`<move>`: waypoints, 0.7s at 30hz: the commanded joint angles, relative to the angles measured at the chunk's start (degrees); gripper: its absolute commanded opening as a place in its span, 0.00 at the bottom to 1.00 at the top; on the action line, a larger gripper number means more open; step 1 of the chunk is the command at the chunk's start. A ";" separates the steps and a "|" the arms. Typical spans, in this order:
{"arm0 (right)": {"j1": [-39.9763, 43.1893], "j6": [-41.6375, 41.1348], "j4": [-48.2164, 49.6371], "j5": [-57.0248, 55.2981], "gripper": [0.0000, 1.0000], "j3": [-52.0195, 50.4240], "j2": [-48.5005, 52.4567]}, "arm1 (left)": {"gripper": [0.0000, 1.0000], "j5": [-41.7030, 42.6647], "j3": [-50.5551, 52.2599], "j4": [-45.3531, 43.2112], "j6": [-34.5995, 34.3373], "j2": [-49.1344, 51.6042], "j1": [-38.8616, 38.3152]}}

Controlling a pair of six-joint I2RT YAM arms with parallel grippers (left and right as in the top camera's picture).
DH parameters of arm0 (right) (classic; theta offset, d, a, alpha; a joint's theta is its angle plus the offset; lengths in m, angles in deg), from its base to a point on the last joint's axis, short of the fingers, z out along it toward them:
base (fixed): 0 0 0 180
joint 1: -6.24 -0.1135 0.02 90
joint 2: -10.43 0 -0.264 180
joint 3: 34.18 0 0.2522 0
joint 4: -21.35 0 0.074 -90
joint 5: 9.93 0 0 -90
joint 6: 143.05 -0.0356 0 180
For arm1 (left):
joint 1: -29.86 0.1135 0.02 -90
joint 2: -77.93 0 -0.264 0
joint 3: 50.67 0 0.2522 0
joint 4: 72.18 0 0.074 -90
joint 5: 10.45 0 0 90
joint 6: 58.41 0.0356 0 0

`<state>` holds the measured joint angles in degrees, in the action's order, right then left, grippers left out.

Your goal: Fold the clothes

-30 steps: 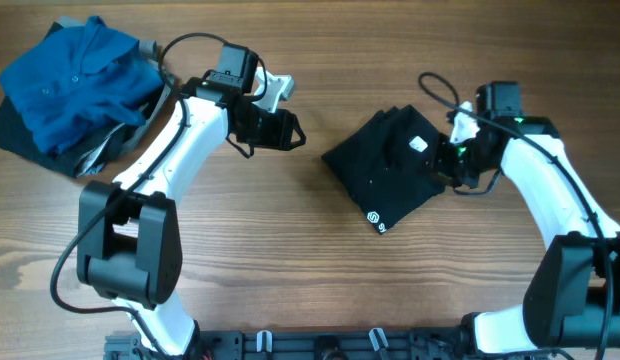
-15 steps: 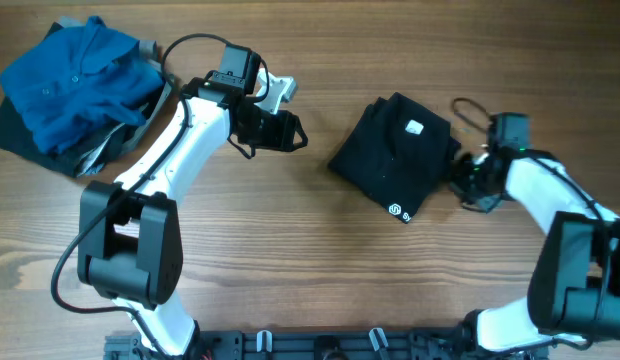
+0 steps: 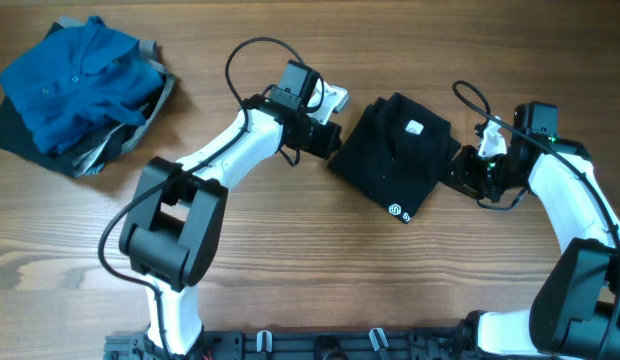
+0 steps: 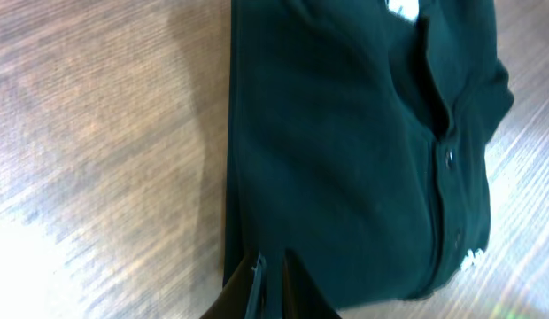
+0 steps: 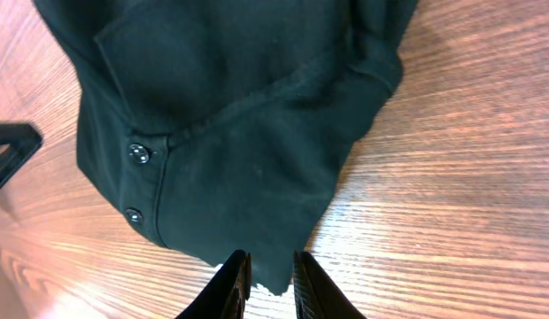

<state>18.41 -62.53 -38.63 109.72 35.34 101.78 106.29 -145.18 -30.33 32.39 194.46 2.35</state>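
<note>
The clothes, one black garment, lie folded into a rough square right of the table's middle. A white logo shows at the near corner and a white tag near the far side. My left gripper is at the garment's left edge. In the left wrist view its fingers are pressed together on the edge of the fabric. My right gripper is at the right edge. Its fingertips stand slightly apart astride a corner of the cloth, which lies flat on the wood.
A bright blue collared shirt lies heaped on a grey cloth and dark fabric in the far left corner. Bare wooden table lies between the pile and the garment. A black rail runs along the near edge.
The left arm swung right from mid-table to the garment's left edge, and its jaws closed. The garment slid slightly right earlier. The right gripper shifted a little to the right.
</note>
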 commanded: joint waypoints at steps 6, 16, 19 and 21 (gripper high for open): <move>-0.20 3.39 -0.85 2.38 0.19 0.90 -0.94 | 0.04 9.73 -0.59 3.39 -9.03 6.34 -2.21; -8.04 0.02 7.43 -1.55 0.11 -3.28 -0.90 | 0.32 8.41 -0.61 13.90 -7.10 -7.98 -0.24; -10.47 -8.20 13.42 -6.34 0.05 -6.23 1.14 | 0.25 8.35 -0.59 2.64 -7.04 -6.82 -0.94; -10.78 -8.52 14.29 -5.90 0.04 -6.93 4.17 | 0.18 8.31 -0.59 -3.45 -6.99 -3.08 -2.36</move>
<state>8.00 -67.80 -24.99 106.03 29.68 102.55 115.16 -145.68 -28.53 25.02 187.53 1.67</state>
